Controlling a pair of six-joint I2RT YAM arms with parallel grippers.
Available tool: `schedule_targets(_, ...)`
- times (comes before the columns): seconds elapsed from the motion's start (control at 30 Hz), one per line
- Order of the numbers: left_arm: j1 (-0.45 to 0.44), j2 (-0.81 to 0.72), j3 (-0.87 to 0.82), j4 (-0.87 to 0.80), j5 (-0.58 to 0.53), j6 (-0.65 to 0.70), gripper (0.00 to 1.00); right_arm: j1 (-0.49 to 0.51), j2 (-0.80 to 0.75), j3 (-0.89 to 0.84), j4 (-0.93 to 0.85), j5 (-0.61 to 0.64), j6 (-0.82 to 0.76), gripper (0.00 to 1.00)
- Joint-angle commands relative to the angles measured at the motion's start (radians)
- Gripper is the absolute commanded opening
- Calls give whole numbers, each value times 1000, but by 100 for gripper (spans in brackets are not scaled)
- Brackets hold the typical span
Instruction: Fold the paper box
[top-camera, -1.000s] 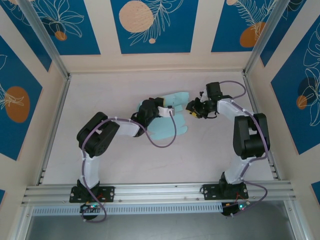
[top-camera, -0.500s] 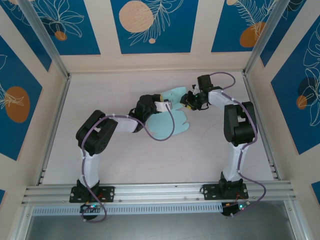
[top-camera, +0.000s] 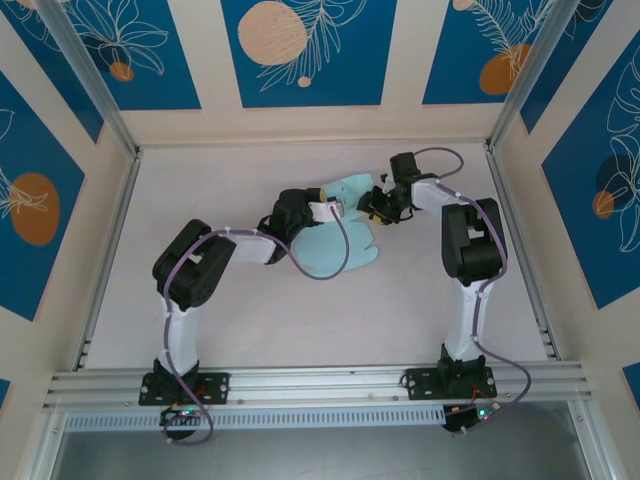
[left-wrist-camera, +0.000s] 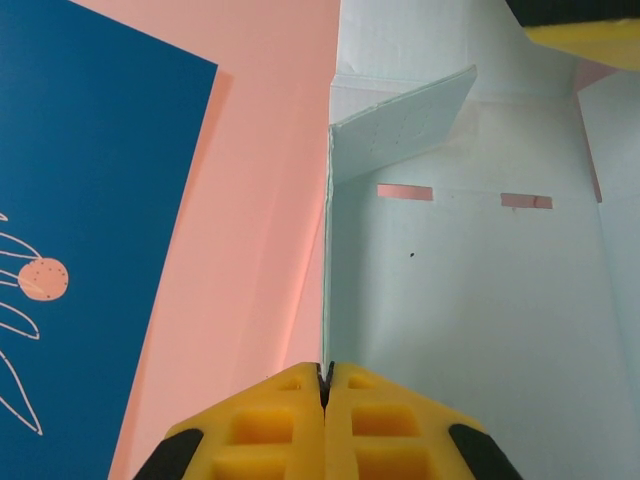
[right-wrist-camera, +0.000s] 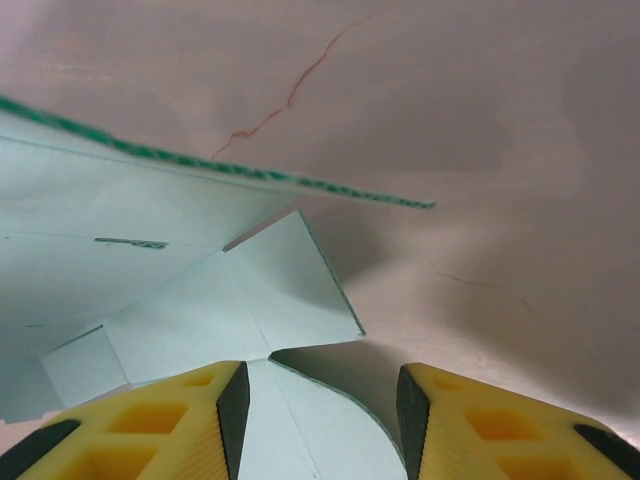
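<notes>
Gripped a thin upright edge of the paper box (left-wrist-camera: 470, 300) in the left pincer (left-wrist-camera: 324, 385), yellow fingers (left-wrist-camera: 270, 425) pressed flat together on the card. Ahead of that pincer, saw a pale blue panel with 2 narrow slots and a small flap (left-wrist-camera: 405, 120) tilted up at its far end. To its left, saw a blue-printed wall panel (left-wrist-camera: 90, 200). From above, found the paper box spread on the counter (top-camera: 200, 190) between the 2 pincers. Had the right pincer (right-wrist-camera: 320, 395) open, its fingers well apart, clasping nothing. Just ahead of and below its gap, noted a tab (right-wrist-camera: 240, 300) of the same card, then a raised panel edge over bare counter beyond.
</notes>
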Motion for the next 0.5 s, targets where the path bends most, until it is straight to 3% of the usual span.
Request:
schedule_targets(0.0,11,17,20,-25,23,-42,0,7,33,30,-14,-12,13,46)
schedule_targets(0.47,10,21,17,-33,1,16,0,18,12,22,142,-107,35,40)
